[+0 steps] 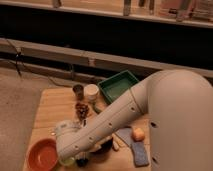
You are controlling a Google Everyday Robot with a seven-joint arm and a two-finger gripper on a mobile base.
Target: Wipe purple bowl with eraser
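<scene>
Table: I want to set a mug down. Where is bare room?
Bare wood lies at the left of the table, between the dark cup, the orange bowl and the edge. The front is crowded: the gripper sits between the orange bowl and the purple bowl, sponge further right.
</scene>
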